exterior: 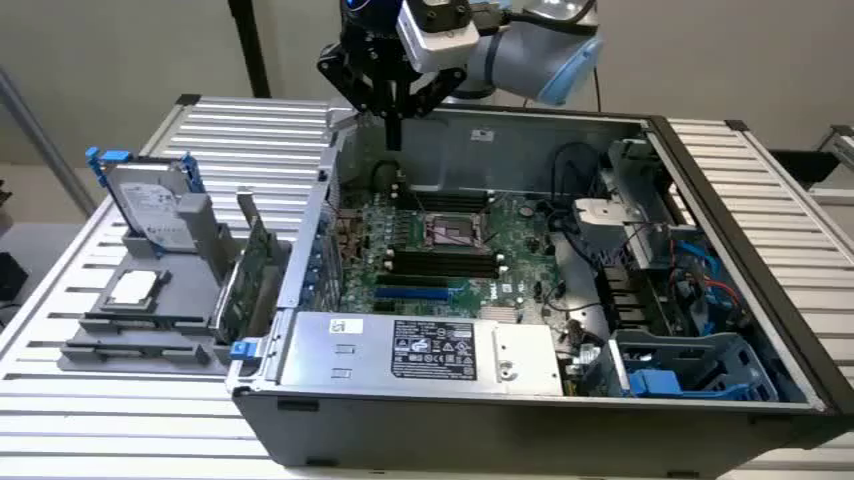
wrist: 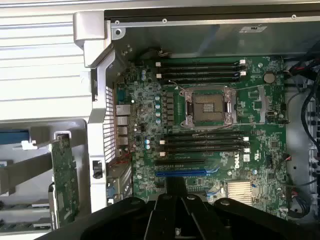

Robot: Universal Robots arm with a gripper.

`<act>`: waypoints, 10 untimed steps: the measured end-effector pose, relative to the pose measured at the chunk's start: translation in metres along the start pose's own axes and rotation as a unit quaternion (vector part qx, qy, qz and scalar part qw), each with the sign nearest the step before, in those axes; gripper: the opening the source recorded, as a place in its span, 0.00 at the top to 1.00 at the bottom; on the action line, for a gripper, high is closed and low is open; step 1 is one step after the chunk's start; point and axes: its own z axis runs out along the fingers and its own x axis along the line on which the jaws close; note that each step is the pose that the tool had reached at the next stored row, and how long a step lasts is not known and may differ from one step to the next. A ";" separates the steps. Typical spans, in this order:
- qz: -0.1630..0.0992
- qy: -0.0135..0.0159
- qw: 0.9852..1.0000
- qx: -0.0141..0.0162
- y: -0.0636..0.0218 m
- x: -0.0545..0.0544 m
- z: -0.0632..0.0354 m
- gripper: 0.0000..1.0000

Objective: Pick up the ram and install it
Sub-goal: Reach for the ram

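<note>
Gripper (exterior: 392,108) is closed on nothing, its shut fingers hanging upright above the open computer case's (exterior: 534,430) far corner at the exterior view's left; motherboard (exterior: 527,262) lies below; hard drive (exterior: 150,205) and expansion card (exterior: 251,275) stand on the table (exterior: 134,405), further left.

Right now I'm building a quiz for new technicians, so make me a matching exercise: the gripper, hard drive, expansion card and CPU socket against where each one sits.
Things:
1. gripper
2. hard drive
3. expansion card
4. CPU socket

Places:
A. middle of the motherboard
B. upright in the grey holder, blue rails on its sides
C. above the open case
D. on edge just outside the case's side wall

Pairs: 1-C, 2-B, 3-D, 4-A
</note>
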 end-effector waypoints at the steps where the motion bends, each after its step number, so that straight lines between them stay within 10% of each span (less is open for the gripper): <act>1: 0.000 0.000 1.000 0.000 0.0000 0.000 0.0000 1.00; 10: 0.000 0.000 1.000 0.000 0.0000 0.000 0.0000 1.00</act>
